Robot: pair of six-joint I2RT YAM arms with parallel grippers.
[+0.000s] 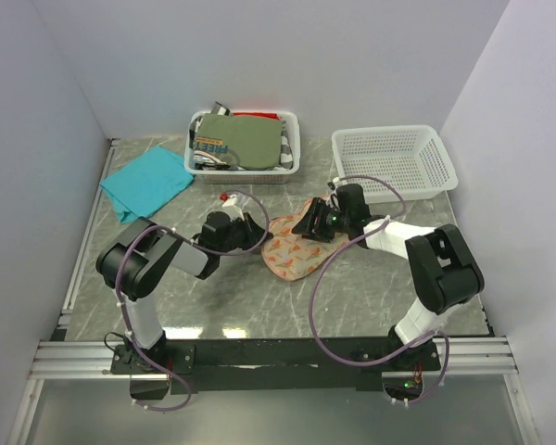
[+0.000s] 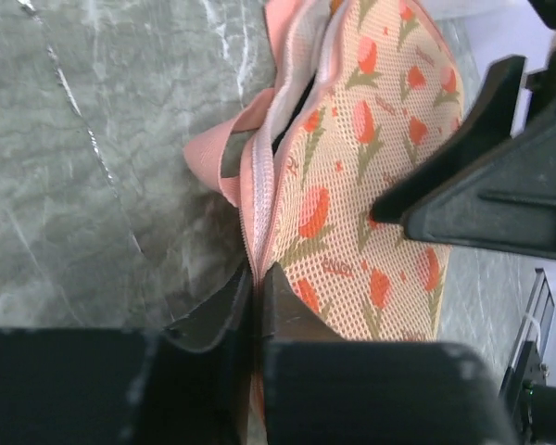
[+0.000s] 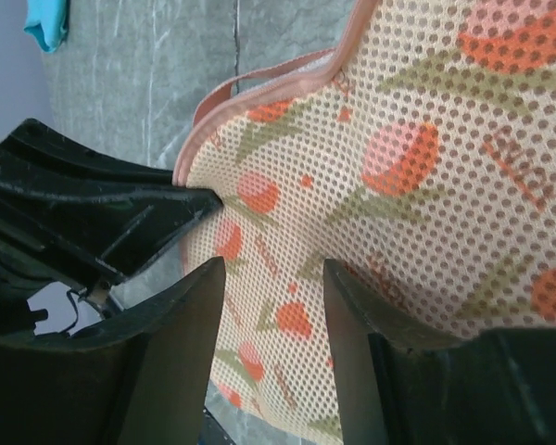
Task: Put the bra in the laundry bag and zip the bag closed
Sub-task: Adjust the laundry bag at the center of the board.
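Laundry bag (image 1: 295, 246) zipping looks in hand: my left tool (image 2: 258, 289) pinches its zipper edge (image 2: 259, 185), my right tool (image 3: 273, 301) gapes wide above the mesh. Next, I'd pull the open seam shut.

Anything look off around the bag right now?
On the laundry bag, the zipper gapes along its far stretch, shut only near the left gripper pinching the edge. Nothing looks spilled or torn.

Overhead; wrist close-ups on laundry bag (image 2: 352, 167)

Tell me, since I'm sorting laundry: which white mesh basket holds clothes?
The left white plastic mesh basket, holding an olive-green folded garment; the right basket shows bare mesh.
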